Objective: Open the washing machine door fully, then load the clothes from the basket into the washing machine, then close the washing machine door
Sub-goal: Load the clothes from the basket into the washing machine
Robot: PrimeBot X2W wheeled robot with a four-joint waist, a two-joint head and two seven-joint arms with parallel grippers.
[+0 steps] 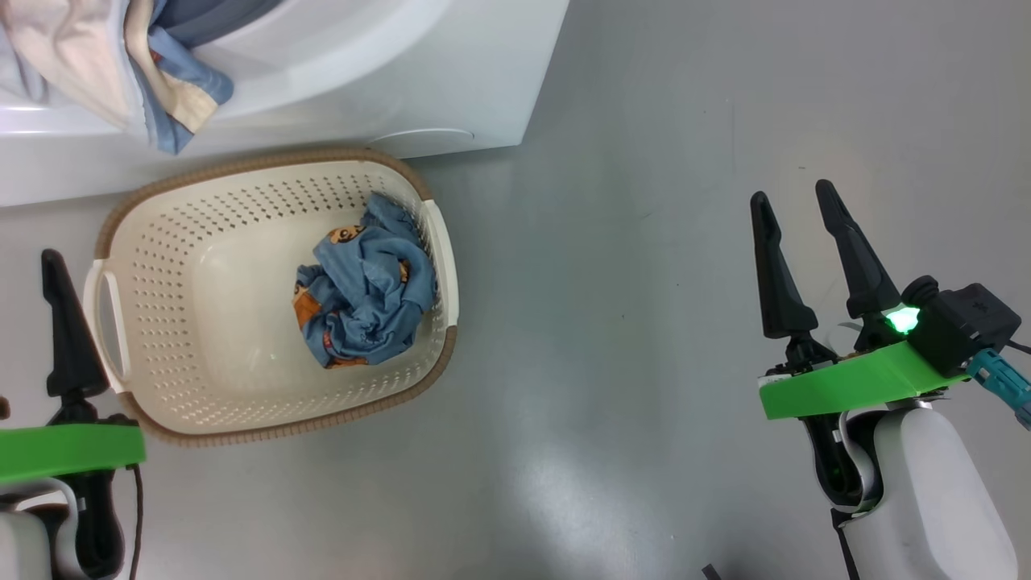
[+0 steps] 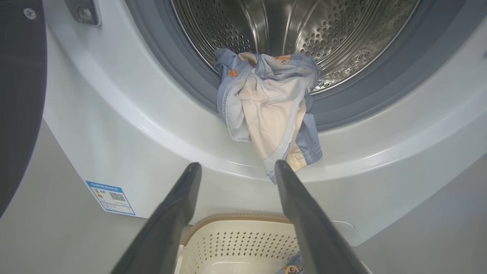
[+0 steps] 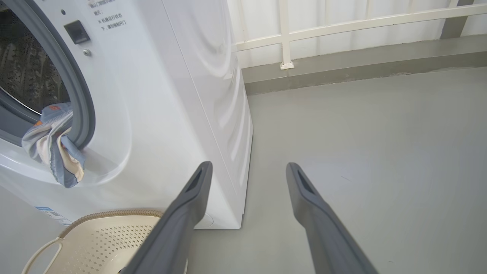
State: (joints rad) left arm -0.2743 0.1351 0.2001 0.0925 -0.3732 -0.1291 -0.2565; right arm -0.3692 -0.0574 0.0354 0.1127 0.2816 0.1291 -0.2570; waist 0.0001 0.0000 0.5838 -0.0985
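A white washing machine (image 2: 114,152) stands just ahead of the left pincer (image 2: 237,163), its washing machine door (image 2: 19,106) swung open to that pincer's left, and a cream basket (image 1: 161,242) sits on the floor (image 1: 644,322) below its tips. One clothes bundle (image 2: 266,102) hangs over the grey gasket (image 2: 167,64) straight beyond the left pincer; a second bundle (image 1: 362,290) lies in the basket, between it and the right pincer (image 1: 792,193). Both pincers are spread wide, holding nothing.
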